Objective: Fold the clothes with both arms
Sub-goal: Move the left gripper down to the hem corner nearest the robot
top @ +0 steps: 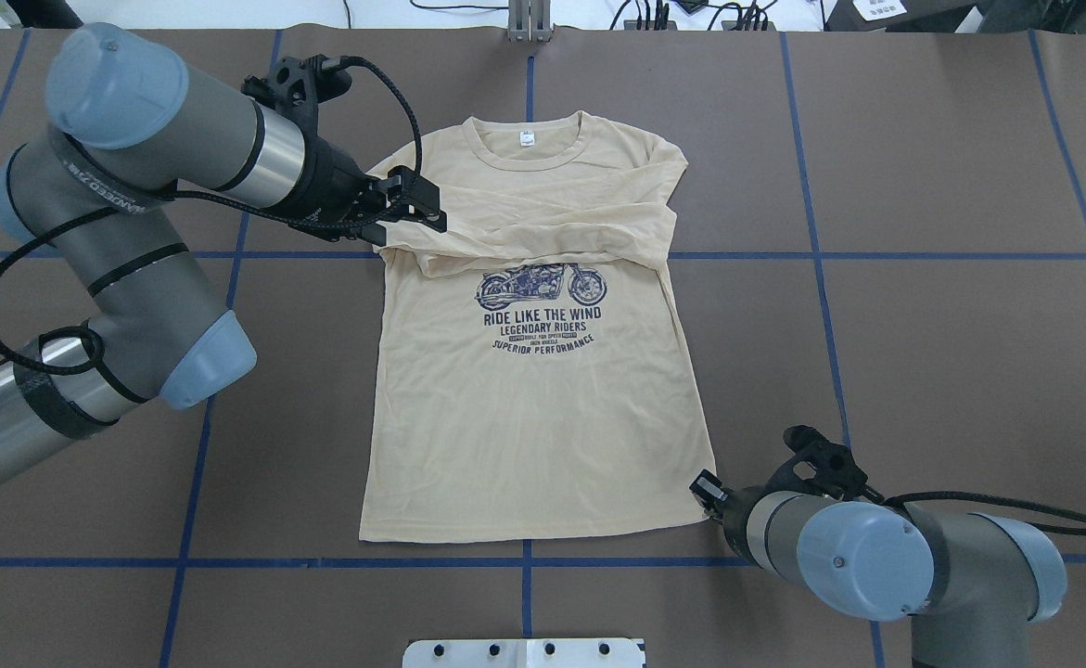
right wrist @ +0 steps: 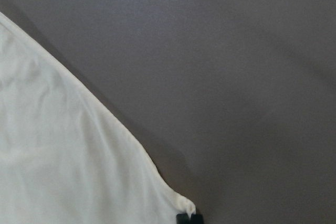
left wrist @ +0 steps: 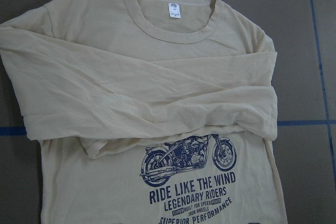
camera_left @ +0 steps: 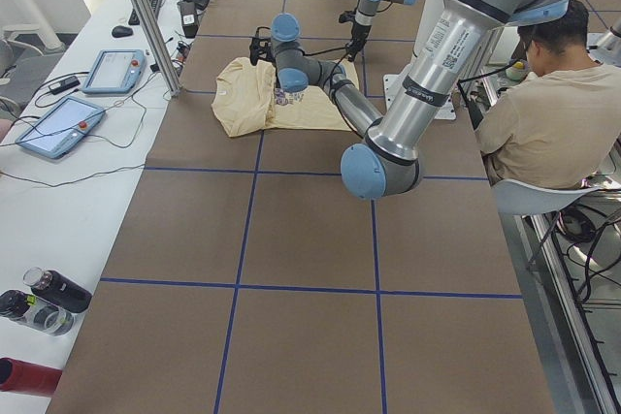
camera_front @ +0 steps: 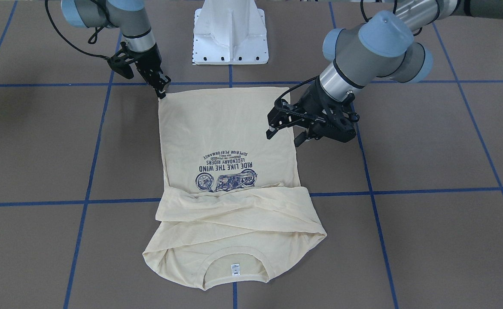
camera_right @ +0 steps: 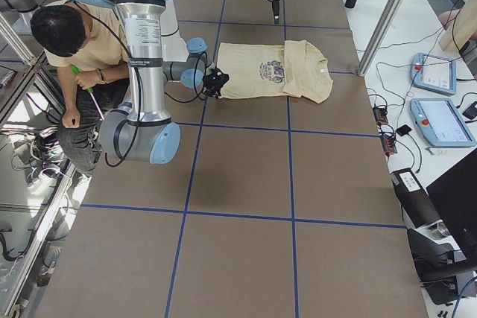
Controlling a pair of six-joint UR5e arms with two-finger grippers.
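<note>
Printed on shirt [left wrist: 105, 93], below motorcycle print [left wrist: 189, 158]: "RIDE LIKE THE WIND", "LEGENDARY RIDERS", "BUILT FOR SPEED", "IRON WHEELS", "SUPERIOR PERFORMANCE". Neck label [left wrist: 175, 10], above the print: marks noted, illegible.

I see a cream-yellow LS shirt [top: 533, 408] lying flat, print up, neck away from robot, both sleeves folded across chest. L arm [top: 162, 158] is over its side edge, left gripper [camera_front: 283, 135] fingers apart. R arm [top: 876, 557] is low, right gripper [camera_front: 162, 93] at hem corner, grip unclear.

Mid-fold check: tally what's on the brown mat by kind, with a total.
shirt: 1
robot arms: 2 (left arm, right arm)
white pedestal base: 1
Total: 4
</note>
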